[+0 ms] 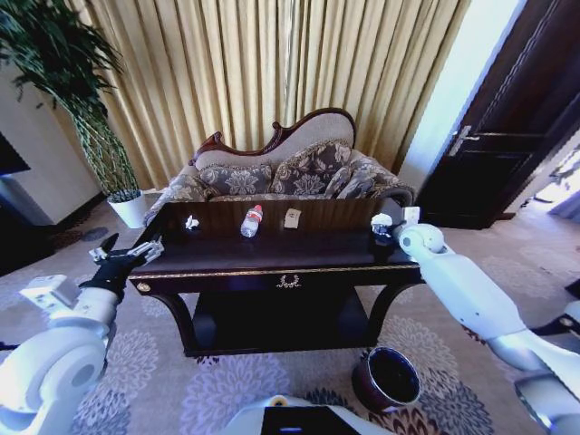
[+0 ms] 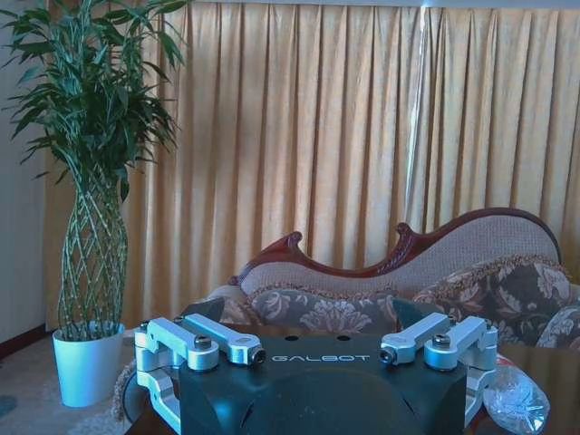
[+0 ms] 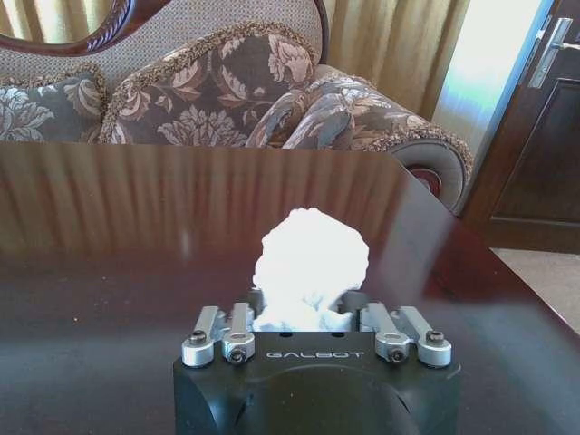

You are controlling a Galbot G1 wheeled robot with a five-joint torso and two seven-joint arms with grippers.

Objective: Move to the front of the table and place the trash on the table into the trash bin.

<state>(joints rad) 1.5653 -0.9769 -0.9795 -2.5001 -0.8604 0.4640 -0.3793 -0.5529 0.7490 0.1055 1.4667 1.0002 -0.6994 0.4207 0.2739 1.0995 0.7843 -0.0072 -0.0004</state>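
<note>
Table (image 1: 272,258) dark and glossy, directly ahead, sofa (image 1: 290,172) behind. On its top, left to right: small white scrap (image 1: 191,222), clear bottle (image 1: 251,221) with red cap lying on its side, pale flat packet (image 1: 292,217). Right gripper (image 3: 304,313) low over the table's right end, closing on a white crumpled wad (image 3: 311,267). Left gripper (image 1: 136,252) held just off the table's left end, fingers spread wide, nothing between them. Trash bin (image 1: 388,379) on the carpet, front right of the table, beneath the right arm.
</note>
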